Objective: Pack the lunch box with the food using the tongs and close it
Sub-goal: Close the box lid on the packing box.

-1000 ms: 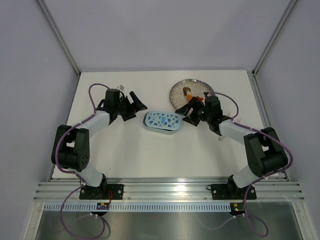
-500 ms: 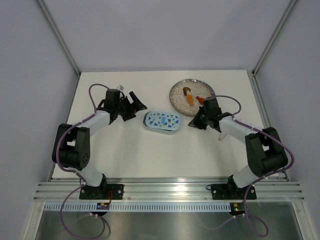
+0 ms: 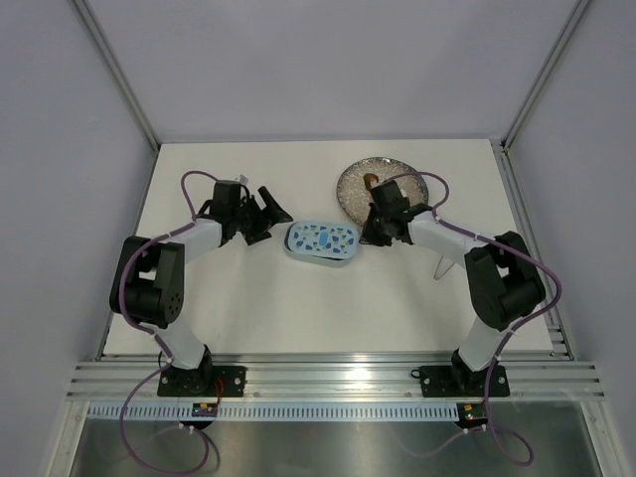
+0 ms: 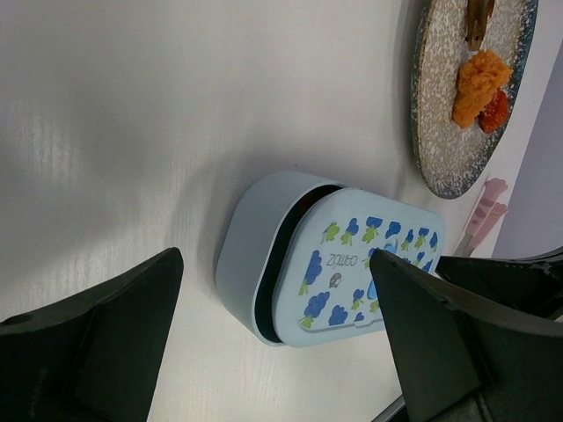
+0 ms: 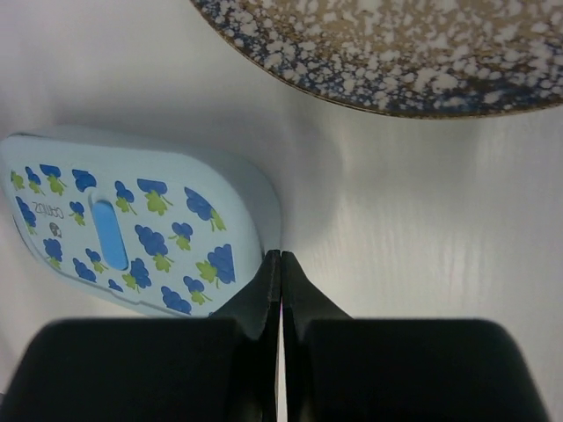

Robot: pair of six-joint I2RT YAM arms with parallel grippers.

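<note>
The white table (image 3: 298, 298) carries a speckled grey plate (image 4: 440, 158) at the back. In front of the plate sits the lunch box (image 4: 242, 255), a pale-blue oblong tub with rounded ends. Its lid (image 4: 352, 264), printed with blue flowers, lies skewed on top, leaving a dark gap at one end. The left gripper (image 3: 270, 219) is spread wide and empty just beside the box's left end. The right gripper (image 5: 280, 257), fingers pressed together on nothing, has its tips at the right end's rim. Orange, red and brown food (image 4: 479, 83) lies on the plate.

The top view looks down on the box (image 3: 322, 241) from high and well apart. Each wrist view faces it closely from its own side; all three share it.
</note>
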